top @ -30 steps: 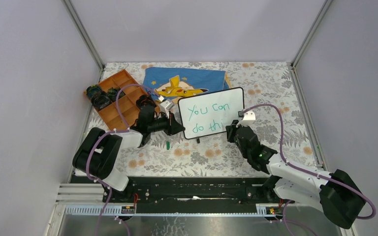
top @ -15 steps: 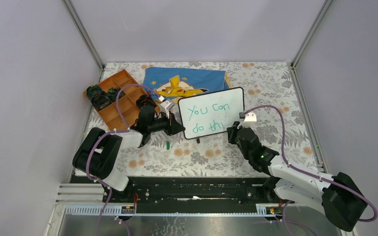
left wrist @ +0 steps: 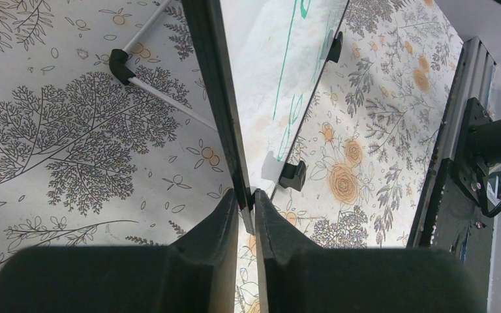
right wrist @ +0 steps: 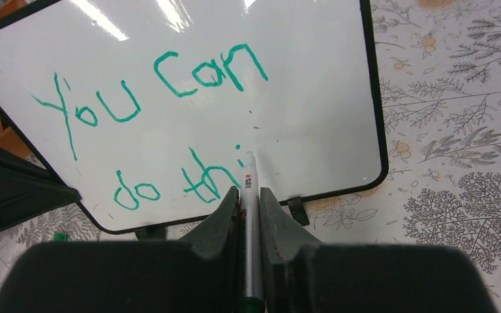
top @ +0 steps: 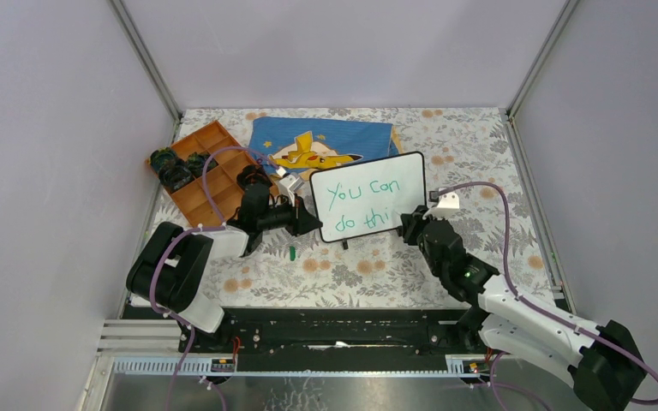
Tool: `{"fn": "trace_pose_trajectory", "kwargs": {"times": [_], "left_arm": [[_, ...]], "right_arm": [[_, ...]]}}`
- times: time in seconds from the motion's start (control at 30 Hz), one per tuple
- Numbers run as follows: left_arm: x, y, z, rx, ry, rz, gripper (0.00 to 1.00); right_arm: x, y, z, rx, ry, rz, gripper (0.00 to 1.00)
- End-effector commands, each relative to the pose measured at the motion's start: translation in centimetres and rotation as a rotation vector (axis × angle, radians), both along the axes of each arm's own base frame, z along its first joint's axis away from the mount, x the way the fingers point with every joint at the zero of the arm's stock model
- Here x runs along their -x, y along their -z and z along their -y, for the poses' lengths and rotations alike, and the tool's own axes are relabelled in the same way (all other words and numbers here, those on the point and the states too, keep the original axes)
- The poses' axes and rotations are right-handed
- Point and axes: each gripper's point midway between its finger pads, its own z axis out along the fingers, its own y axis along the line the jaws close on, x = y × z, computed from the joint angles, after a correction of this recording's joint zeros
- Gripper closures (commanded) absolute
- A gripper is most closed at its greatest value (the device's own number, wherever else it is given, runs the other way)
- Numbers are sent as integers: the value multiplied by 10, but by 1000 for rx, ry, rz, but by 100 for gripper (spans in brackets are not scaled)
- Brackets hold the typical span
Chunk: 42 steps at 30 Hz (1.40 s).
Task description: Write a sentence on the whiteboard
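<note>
The whiteboard [top: 368,205] stands tilted on its black feet at mid table. Green words on it read "You can" above "do thi" [right wrist: 145,117]. My left gripper [top: 307,224] is shut on the board's left edge; in the left wrist view the fingertips [left wrist: 228,208] pinch the black frame [left wrist: 216,98]. My right gripper [top: 411,224] is shut on a grey marker [right wrist: 248,195], whose tip is held just off the board, right of the "i". The board also fills the right wrist view [right wrist: 313,98].
An orange divided tray [top: 204,175] with dark parts stands at the back left. A blue Pikachu cloth [top: 321,145] lies behind the board. A small green cap [top: 292,253] lies on the floral table near the left gripper. Metal rails run along the near edge [top: 334,330].
My right arm has shifted to the right along the board's lower line, carrying the marker. The left gripper and the board have not moved.
</note>
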Motion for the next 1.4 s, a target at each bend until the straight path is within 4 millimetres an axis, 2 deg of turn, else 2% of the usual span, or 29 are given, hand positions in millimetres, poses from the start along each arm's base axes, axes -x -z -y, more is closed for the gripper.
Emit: {"fn": "trace_pose_trajectory", "kwargs": {"times": [0.0,0.13,0.37,0.63,0.9,1.37], "left_arm": [[-3,6,0,-36,-4,10,81],[-3,6,0,-38,-5,9,80],[-3,7,0,-40,-4,8,80],[-3,8,0,-43,-1,5,80],[-3,9,0,-44,-2,4,80],[-2,9,0,-47,-2,5,80]], "right_arm": [[-17,-30,8,-56,78,59,100],[-25,-33,12,-69,127,57,100],[-33,-33,8,-74,119,48,100],[-30,-29,3,-84,80,49,100],[-26,-15,-2,-76,47,10,100],[-30,-18,4,-68,92,18,100]]}}
